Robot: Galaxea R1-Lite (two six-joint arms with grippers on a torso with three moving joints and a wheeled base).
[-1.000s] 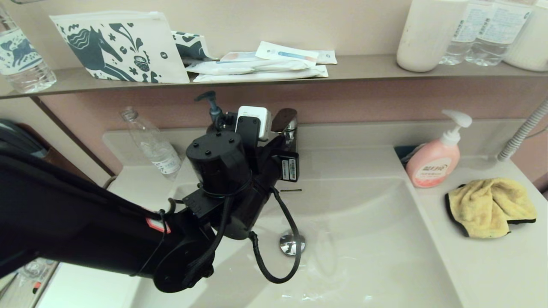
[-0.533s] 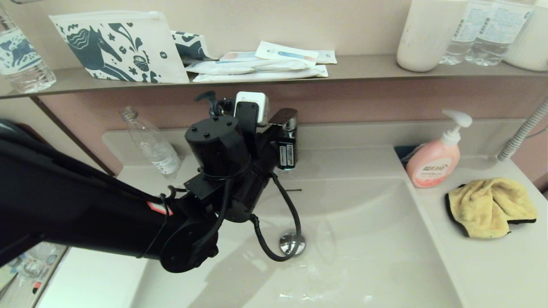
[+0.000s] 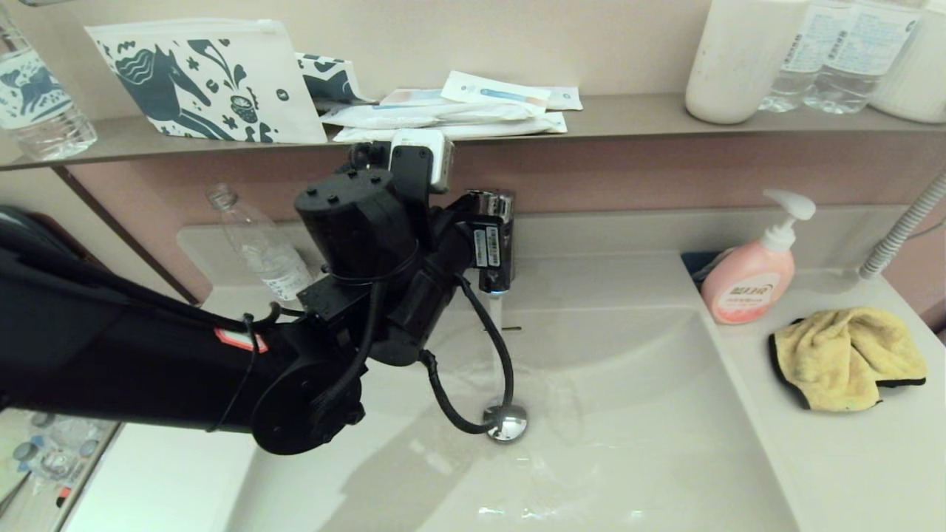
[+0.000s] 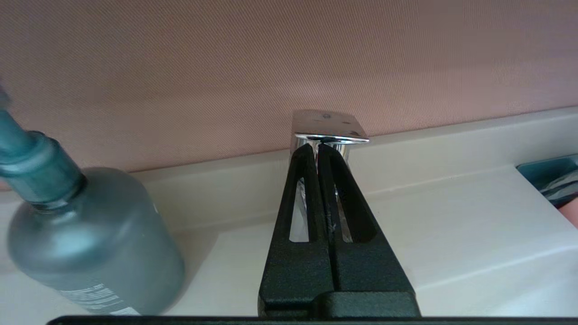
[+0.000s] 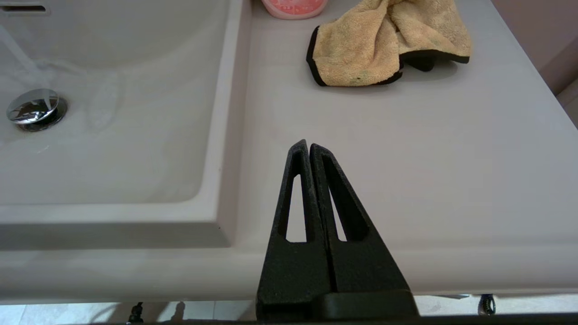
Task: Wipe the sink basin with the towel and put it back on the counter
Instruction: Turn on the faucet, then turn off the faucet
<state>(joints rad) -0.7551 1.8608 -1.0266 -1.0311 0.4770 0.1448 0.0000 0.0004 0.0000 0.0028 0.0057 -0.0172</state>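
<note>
The mustard-yellow towel lies crumpled on the cream counter to the right of the sink basin. My left gripper is shut, with its tips pressed up under the raised chrome faucet lever. A thin stream of water runs from the spout toward the chrome drain plug. The right gripper is shut and empty, hovering over the counter's front part, well short of the towel; it is out of the head view.
A pink soap pump bottle stands behind the towel. A grey-green pump bottle and a clear plastic bottle stand left of the faucet. The brown wall shelf overhangs the faucet. A hose hangs at far right.
My left gripper rose under the faucet lever and lifted it. Water now flows into the basin, where none flowed before. The towel has not moved.
</note>
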